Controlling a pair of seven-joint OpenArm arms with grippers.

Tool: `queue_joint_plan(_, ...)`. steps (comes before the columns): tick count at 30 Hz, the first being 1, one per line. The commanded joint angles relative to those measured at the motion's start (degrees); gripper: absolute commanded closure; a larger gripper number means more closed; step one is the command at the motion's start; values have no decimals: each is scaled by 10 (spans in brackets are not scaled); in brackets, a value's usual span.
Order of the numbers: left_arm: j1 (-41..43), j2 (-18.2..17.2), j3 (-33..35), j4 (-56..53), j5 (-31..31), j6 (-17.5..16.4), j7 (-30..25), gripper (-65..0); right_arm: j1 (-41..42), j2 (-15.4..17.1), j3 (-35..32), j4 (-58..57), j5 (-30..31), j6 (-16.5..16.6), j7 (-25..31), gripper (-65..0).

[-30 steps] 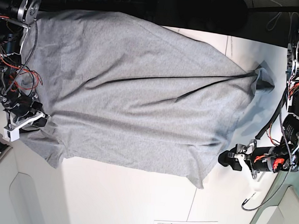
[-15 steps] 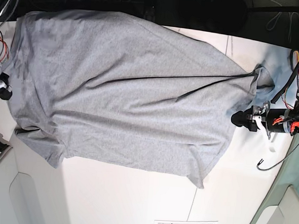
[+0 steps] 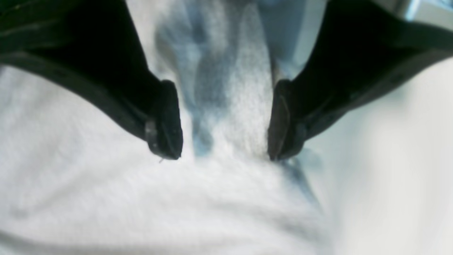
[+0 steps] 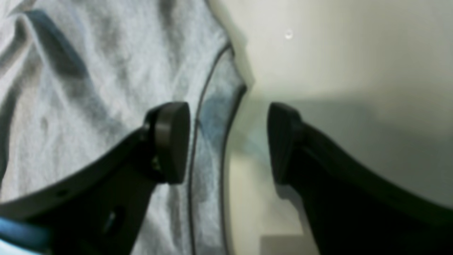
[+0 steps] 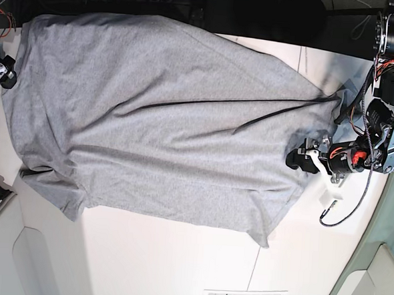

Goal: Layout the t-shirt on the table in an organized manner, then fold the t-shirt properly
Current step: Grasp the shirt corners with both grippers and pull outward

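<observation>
Grey heather jersey, the t-shirt (image 5: 165, 125), spread over most of the white table (image 5: 176, 266), long axis running left to right across the base view between the two arms; no print visible, so lettering presumably face down. At far left of that view, right gripper (image 4: 228, 141) poised at the shirt's left end: jaws spread wide, nothing pinched, one finger over the cloth, the other over bare tabletop, the shirt's stitched edge passing beneath them. Across the middle, a long dark crease and several shallower wrinkles; far left corner seemingly over the table's far edge, though not certain. At right, left gripper (image 3: 224, 120) low over the shirt's right end: jaws likewise spread, a raised ridge of fabric running between the pads, contact with it not determinable owing to blur. Judgement: layout stage not finished, folding not begun. Deciding relation for the next move: cloth already lying between the left jaws only, the right pair still well above the shirt's edge, each arm nearest its own end, so lowering the right gripper, then closing both and drawing apart along the long axis likely enough to flatten the crease. Risk: catching one layer only, or dragging the garment askew.
</observation>
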Motion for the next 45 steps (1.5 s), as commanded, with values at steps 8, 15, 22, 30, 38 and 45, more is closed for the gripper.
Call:
queue_joint_plan(8,-9,8,-3,4,125,96,-6,-412,6,10,-65,-2,8,0,1,-273)
queue_joint_plan(15,-9,9,-3,4,136,96,-29,0,37,10,-121,-3,6,-2,2,0)
queue_joint_plan(22,-22,9,-3,4,140,96,-35,0,101,10,-128,-3,-10,1,2,0)
queue_joint_plan(30,-84,10,-3,4,140,96,-35,0,189,10,-128,-42,-31,7,8,0)
queue_joint_plan(38,-123,11,-3,3,146,97,-42,0,292,10,-129,-131,-64,22,47,0)
queue_joint_plan(45,-131,11,-3,3,145,96,-38,0,318,10,-130,-142,-63,21,49,-12)
